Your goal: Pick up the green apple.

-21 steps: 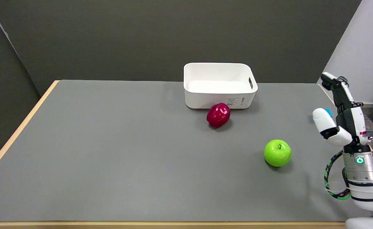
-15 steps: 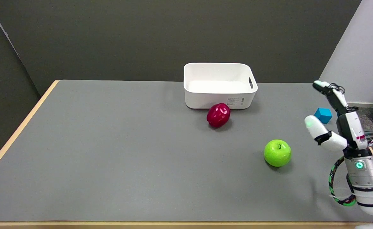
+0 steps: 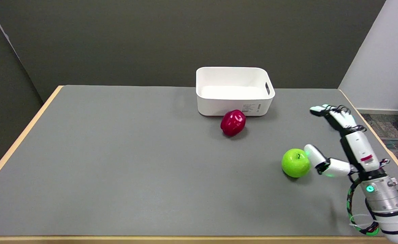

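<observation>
Green apple [image 3: 296, 163] at table's 4 o'clock, upright, stem up. Right hand [image 3: 341, 145] spread wide at apple's 3 o'clock, holding nothing, thumb tip just beside skin. Apple looks round, glossy, rigid: likely slippery, may roll. Wrap around widest girth.

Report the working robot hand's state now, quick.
Right robot hand: open, fingers spread, holding nothing; its thumb is at the right side of the round green apple, which sits on the grey table.
</observation>
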You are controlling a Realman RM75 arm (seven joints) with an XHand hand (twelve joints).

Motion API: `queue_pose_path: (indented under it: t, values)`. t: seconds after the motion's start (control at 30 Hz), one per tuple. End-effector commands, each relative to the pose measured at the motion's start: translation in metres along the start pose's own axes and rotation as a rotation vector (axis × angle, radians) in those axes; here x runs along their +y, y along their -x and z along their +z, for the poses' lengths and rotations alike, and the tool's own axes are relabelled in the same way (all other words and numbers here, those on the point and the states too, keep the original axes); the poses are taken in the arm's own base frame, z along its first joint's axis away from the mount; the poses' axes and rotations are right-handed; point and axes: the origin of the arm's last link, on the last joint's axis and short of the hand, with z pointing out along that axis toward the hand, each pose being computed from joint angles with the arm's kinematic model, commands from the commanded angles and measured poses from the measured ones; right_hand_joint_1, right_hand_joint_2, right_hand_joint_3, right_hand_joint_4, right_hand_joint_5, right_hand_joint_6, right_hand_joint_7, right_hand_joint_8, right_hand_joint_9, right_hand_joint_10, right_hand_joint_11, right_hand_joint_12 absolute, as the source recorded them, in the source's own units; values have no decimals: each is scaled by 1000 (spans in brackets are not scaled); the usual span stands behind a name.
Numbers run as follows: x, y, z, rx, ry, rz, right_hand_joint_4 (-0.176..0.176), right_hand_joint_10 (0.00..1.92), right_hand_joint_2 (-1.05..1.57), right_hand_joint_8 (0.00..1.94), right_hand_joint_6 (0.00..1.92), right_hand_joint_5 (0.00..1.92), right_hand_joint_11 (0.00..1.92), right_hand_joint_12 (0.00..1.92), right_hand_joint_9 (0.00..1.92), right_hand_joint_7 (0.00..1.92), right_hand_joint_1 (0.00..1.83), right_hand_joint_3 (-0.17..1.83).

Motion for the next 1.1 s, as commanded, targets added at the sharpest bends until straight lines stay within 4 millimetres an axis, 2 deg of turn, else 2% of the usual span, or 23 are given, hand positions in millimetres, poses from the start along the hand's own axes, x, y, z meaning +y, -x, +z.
queue_pose_path:
  t: [0.03, 0.2, 0.4, 0.73, 1.1]
  values:
    - [-32, 42, -13, -197, 11, -74, 15, 648, 632, 366, 492, 281, -1, 837, 54, 299, 456, 822]
    - [-31, 54, -21, -279, 31, -96, 15, 639, 632, 356, 479, 270, -1, 821, 47, 279, 458, 818]
    - [-22, 59, -30, -336, 65, -126, 16, 634, 632, 351, 472, 263, -1, 812, 42, 263, 462, 816]
    - [-12, 48, -30, -319, 74, -169, 15, 618, 634, 339, 460, 248, -1, 780, 26, 227, 507, 823]
    - [-2, 42, -20, -305, 79, -198, 15, 614, 634, 339, 463, 250, -1, 759, 21, 221, 556, 844]
